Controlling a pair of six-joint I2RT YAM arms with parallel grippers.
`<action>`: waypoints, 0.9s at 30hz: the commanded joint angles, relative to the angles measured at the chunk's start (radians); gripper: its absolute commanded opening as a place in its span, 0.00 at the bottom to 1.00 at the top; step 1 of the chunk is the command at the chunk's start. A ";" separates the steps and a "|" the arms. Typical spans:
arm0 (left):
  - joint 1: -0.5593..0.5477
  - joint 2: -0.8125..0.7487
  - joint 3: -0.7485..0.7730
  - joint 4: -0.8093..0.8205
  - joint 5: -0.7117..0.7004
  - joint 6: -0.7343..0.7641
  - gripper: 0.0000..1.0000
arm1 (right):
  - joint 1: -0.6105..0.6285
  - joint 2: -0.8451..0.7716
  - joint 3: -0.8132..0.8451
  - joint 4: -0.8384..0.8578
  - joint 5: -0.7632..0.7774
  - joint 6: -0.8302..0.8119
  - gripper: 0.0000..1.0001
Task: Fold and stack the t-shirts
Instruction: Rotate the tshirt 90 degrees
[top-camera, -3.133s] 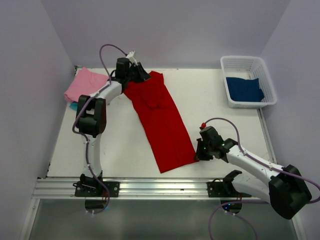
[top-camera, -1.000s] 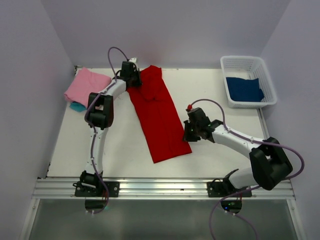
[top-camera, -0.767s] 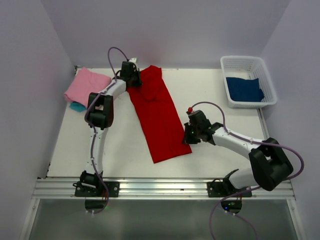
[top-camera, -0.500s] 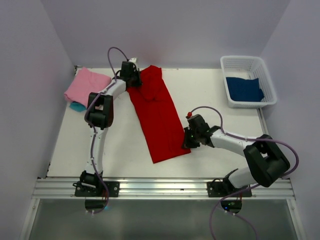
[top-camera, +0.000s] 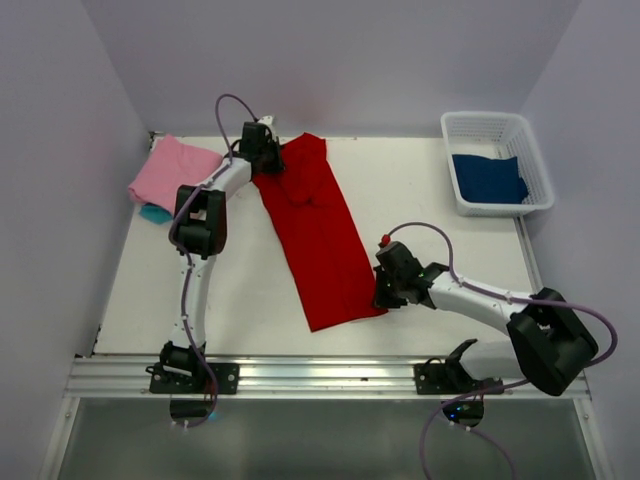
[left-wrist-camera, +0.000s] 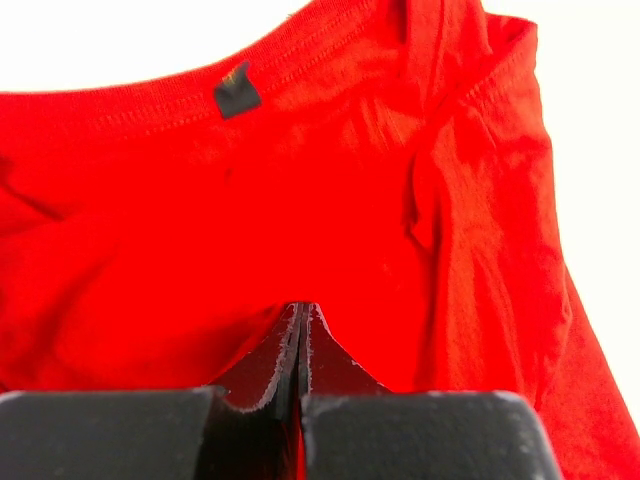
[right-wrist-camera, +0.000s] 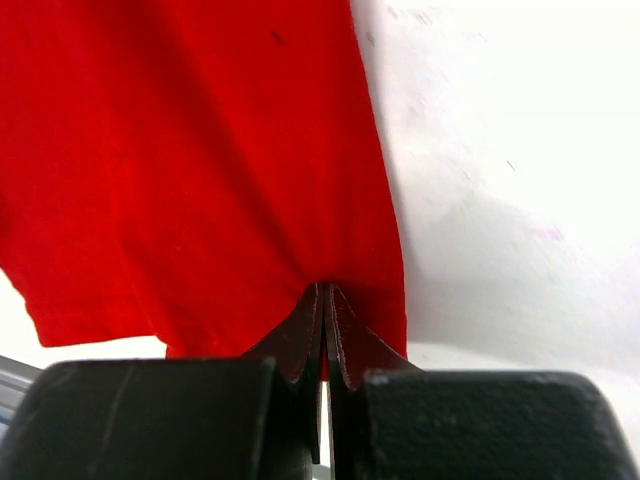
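Observation:
The bright red t-shirt (top-camera: 318, 232) lies folded into a long strip running from the far middle of the table toward the near edge. My left gripper (top-camera: 262, 163) is shut on its collar end; the left wrist view shows the jaws closed with red cloth (left-wrist-camera: 300, 200) pinched between them. My right gripper (top-camera: 381, 295) is shut on the strip's near right corner; the right wrist view shows red cloth (right-wrist-camera: 200, 150) held in the closed jaws. A folded pink t-shirt (top-camera: 172, 168) lies at the far left on a turquoise one (top-camera: 152, 212). A dark blue t-shirt (top-camera: 488, 178) lies in the basket.
A white mesh basket (top-camera: 537, 160) stands at the far right. The white table (top-camera: 230, 290) is walled at the left, back and right. A metal rail (top-camera: 300, 375) runs along the near edge by the arm bases.
My right gripper, holding the strip's near corner, has moved toward the near edge and slightly right over the last second, stretching the red t-shirt. The left gripper has stayed at the collar end.

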 joint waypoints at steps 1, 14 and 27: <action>0.021 0.028 0.056 -0.040 0.011 0.013 0.00 | 0.022 -0.058 -0.033 -0.213 0.081 0.036 0.00; 0.048 0.081 0.117 -0.052 0.019 0.012 0.00 | 0.052 -0.126 -0.105 -0.256 0.061 0.103 0.00; 0.094 0.104 0.199 -0.069 0.050 0.004 0.00 | 0.075 -0.218 -0.150 -0.316 0.066 0.154 0.00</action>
